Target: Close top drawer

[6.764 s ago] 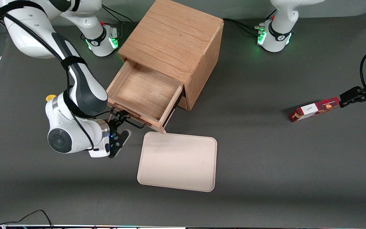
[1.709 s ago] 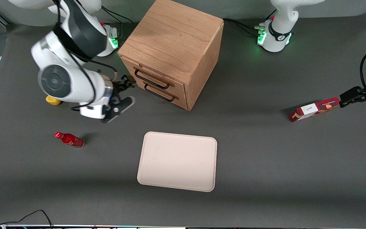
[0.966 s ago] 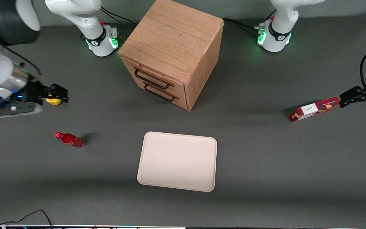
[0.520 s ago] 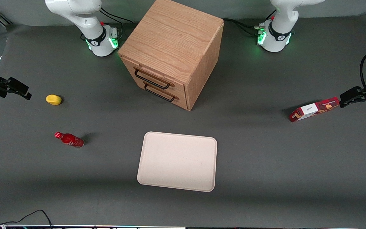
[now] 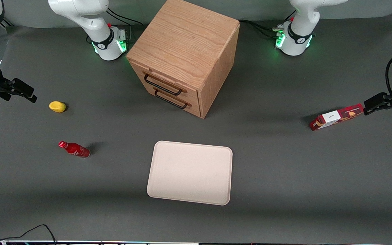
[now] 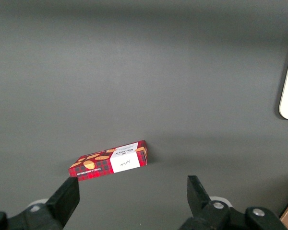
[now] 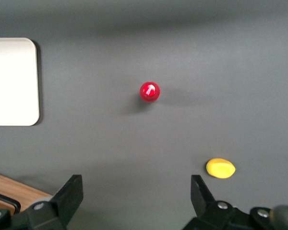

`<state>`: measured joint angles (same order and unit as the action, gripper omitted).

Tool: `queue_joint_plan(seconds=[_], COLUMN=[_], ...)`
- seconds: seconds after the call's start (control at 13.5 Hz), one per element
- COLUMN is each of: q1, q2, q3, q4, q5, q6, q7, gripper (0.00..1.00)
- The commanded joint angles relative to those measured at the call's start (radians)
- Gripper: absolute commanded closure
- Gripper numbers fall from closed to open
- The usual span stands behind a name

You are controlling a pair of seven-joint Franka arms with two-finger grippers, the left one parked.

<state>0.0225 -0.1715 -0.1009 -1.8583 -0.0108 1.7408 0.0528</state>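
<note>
The wooden cabinet [image 5: 185, 51] stands at the back middle of the table. Its top drawer [image 5: 163, 81] is pushed in flush with the cabinet front, its black wire handle [image 5: 162, 87] showing above the lower drawer's matching handle [image 5: 170, 101]. My right gripper [image 5: 19, 90] is high up at the working arm's end of the table, well away from the cabinet, open and empty. In the right wrist view the gripper [image 7: 137, 191] has its two black fingers [image 7: 69, 191] spread wide over bare mat, with a corner of the cabinet [image 7: 9, 194] at the edge.
A yellow object [image 5: 57, 106] [image 7: 221, 168] lies just under the gripper. A red bottle [image 5: 74, 149] [image 7: 149, 91] stands nearer the front camera. A cream tray [image 5: 191, 172] [image 7: 12, 81] lies in front of the cabinet. A red box [image 5: 336, 117] [image 6: 109, 160] lies toward the parked arm's end.
The top drawer, open earlier, was pushed shut. The right arm then drew away from the cabinet toward its end of the table and rose; in the last half second it barely shifted.
</note>
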Motion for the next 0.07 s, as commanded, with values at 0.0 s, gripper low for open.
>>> queue_joint_plan(seconds=[0.0], q1=[0.022], q2=[-0.031], q3=[-0.016], q4=[-0.012], q5=[-0.011], q6=[-0.021], q7=[0.032], gripper=[0.00])
